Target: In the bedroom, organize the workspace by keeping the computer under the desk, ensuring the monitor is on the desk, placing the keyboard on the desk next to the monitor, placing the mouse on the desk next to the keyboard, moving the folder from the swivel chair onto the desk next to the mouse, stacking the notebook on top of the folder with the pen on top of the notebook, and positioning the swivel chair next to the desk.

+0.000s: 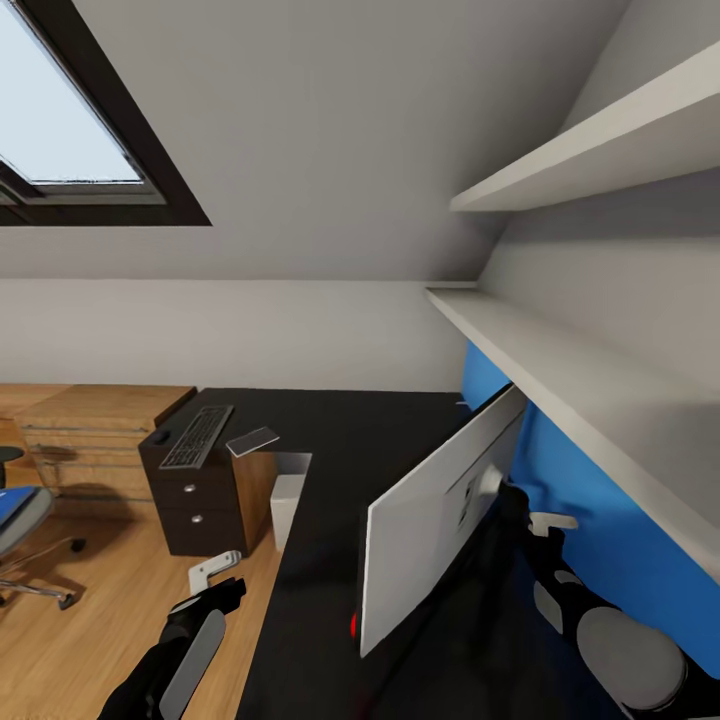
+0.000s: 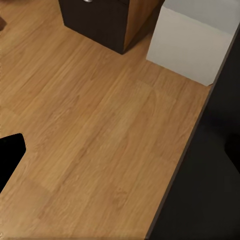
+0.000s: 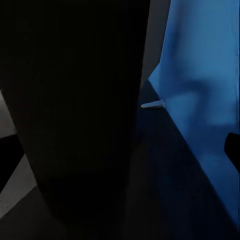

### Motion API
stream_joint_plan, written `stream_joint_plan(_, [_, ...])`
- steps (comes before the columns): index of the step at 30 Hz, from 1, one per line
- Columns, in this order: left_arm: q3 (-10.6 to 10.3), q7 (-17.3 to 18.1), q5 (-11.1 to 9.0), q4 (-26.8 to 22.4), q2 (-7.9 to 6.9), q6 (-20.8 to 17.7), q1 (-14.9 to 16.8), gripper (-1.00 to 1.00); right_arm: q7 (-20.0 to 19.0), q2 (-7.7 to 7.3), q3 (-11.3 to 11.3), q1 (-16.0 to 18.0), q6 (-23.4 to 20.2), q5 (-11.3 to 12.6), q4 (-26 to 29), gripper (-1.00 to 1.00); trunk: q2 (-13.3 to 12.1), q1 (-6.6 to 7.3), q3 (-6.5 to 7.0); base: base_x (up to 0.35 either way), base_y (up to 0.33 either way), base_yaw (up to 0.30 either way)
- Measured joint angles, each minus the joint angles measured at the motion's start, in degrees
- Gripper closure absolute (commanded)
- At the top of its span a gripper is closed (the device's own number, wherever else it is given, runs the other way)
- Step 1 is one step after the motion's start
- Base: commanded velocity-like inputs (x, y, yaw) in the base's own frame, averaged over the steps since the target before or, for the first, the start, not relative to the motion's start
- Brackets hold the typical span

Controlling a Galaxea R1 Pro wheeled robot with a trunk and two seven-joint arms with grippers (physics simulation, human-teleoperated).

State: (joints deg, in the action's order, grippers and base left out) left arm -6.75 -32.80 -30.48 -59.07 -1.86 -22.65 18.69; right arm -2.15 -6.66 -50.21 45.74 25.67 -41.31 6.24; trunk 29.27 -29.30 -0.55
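Up close, we face the black desk point(image 1: 340, 450) under white shelves point(image 1: 560, 350).
Our monitor point(image 1: 440, 515) stands tilted by the blue wall panel point(image 1: 600, 520); keyboard point(image 1: 197, 436) and notebook point(image 1: 253, 441) lie further along. Left gripper point(image 1: 215, 572) looks parted; right gripper point(image 1: 550, 522), we cannot tell.

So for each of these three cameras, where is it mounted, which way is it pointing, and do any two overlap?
Head view: on the robot's head, looking down over the desk, the monitor, both arms and the left gripper.
Left wrist view: on the left arm, facing the wooden floor, beside the computer.
Right wrist view: on the right arm, behind the monitor, beside the blue wall panel.
Shared: head and left wrist views both show the computer.
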Motion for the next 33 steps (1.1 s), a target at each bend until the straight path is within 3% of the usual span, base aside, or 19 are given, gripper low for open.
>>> stream_joint_plan(8, [0.01, 0.04, -0.08, -0.01, 0.00, -0.01, 0.00, -1.00, 0.08, -0.01, -0.46, 0.02, -0.01, 0.19, -0.01, -1.00, 0.00, 0.00, 0.00, -0.282, 0.000, 0.000])
stream_joint_plan(17, [0.01, 0.00, -0.09, -0.01, 0.00, -0.01, -0.01, -1.00, 0.08, 0.06, -0.46, 0.02, 0.00, 0.16, -0.06, -1.00, 0.00, 0.01, 0.00, -0.090, 0.015, 0.000])
stream_joint_plan(33, [0.01, 0.00, -0.08, -0.03, -0.01, -0.02, 0.00, -1.00, 0.14, 0.15, -0.45, 0.01, -0.01, -1.52, -0.06, -1.00, -0.01, 0.00, 0.00, -0.271, 0.175, 0.000])
